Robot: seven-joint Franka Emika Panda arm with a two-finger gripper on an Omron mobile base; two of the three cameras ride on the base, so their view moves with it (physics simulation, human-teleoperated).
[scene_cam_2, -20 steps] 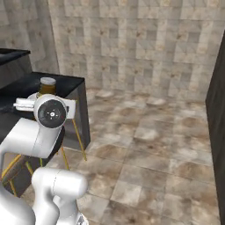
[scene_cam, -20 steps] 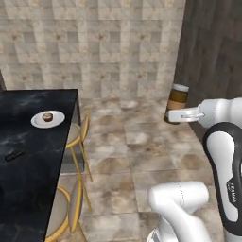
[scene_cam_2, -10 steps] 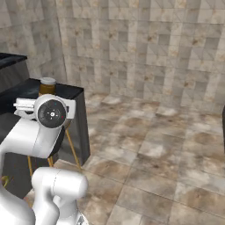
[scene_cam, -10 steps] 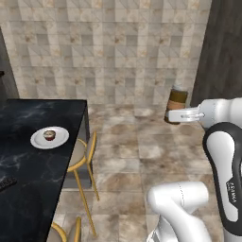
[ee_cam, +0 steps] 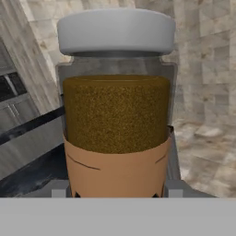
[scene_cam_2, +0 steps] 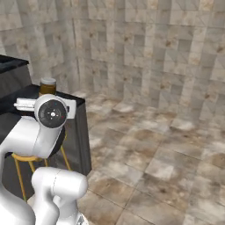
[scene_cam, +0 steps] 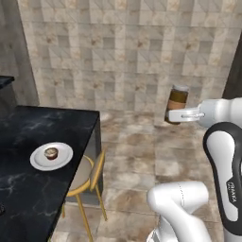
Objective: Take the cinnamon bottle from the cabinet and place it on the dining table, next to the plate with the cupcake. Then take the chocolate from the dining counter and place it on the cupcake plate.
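Note:
The cinnamon bottle [scene_cam: 177,101] is a clear jar of brown powder with a white lid and a tan label. It stands upright in the air over the tiled floor, with my gripper [scene_cam: 175,115] shut on its lower part. In the hand view the cinnamon bottle [ee_cam: 116,115] is close up between the fingertips [ee_cam: 171,188]. Its lid also rises behind my wrist, where the bottle [scene_cam_2: 47,86] shows in the right base view. The white plate [scene_cam: 64,152] with the cupcake [scene_cam: 51,153] lies on the black dining table [scene_cam: 28,127], well to the left of the bottle. The chocolate is just in view on the table, at the left edge of the left base view.
A gold-legged stool [scene_cam: 89,176] stands tucked at the table's right edge. Tiled floor [scene_cam: 137,146] lies between the table and my arm, with a tiled wall behind. A dark panel [scene_cam: 234,71] rises at the far right.
The whole picture has shifted, so the base has moved: the table and cupcake plate now sit further right in the left base view. The bottle stays held in the gripper.

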